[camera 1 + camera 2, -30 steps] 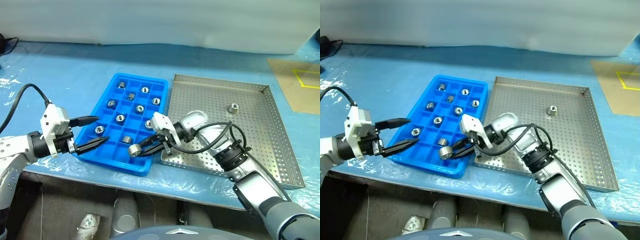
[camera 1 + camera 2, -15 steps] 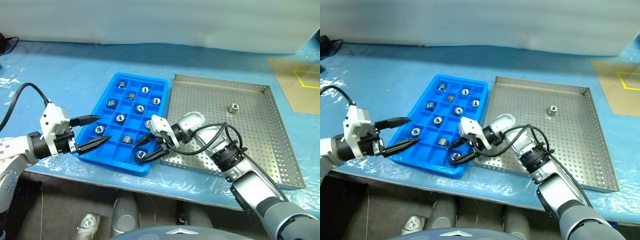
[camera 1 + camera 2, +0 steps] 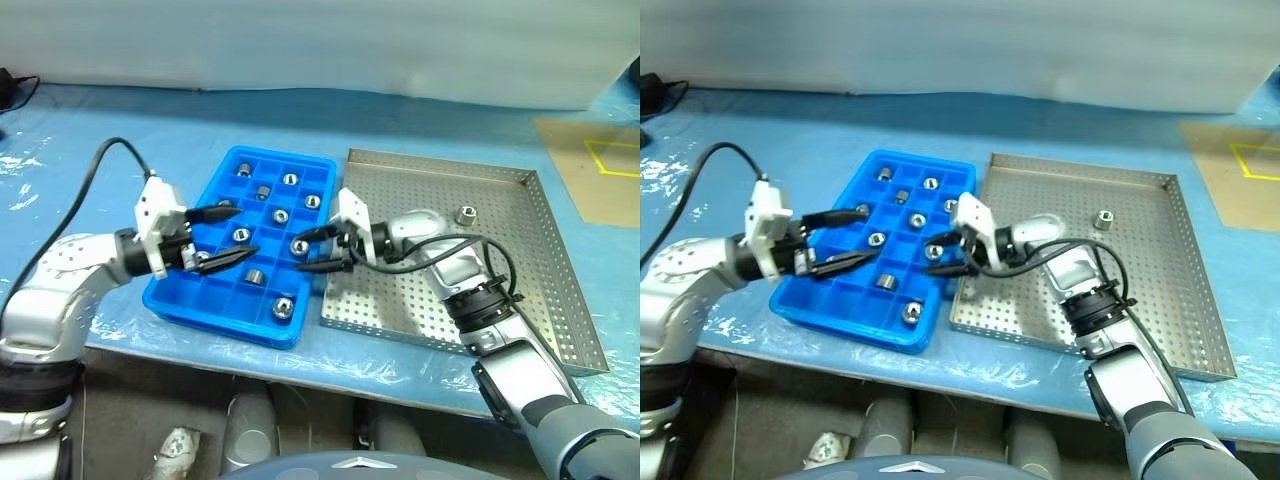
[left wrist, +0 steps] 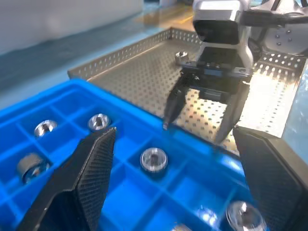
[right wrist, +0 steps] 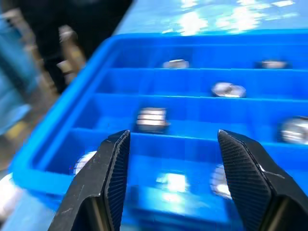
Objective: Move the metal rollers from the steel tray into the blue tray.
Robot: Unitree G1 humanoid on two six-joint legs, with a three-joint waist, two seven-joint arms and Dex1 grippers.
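Observation:
The blue tray [image 3: 220, 322] lies left of the steel tray [image 3: 500, 280], and several metal rollers sit in its compartments. One of them [image 3: 283, 308] rests in the front row. A single roller [image 3: 466, 214] lies at the back of the steel tray. My right gripper [image 3: 302, 252] hangs open and empty over the blue tray's right edge, pointing left, above a roller in a compartment. Over the blue tray's left side, my left gripper [image 3: 245, 230] is open and empty, pointing at the right one. The left wrist view shows the right gripper [image 4: 192, 134] facing it.
Both trays rest on a blue plastic sheet [image 3: 130, 130] covering the table. The table's front edge [image 3: 300, 355] runs just below the trays. A brown board with yellow tape [image 3: 600, 165] lies at the far right.
My right gripper opened and dropped its roller into a front compartment of the blue tray, then drew back along the tray's right edge. My left gripper moved right, over the blue tray.

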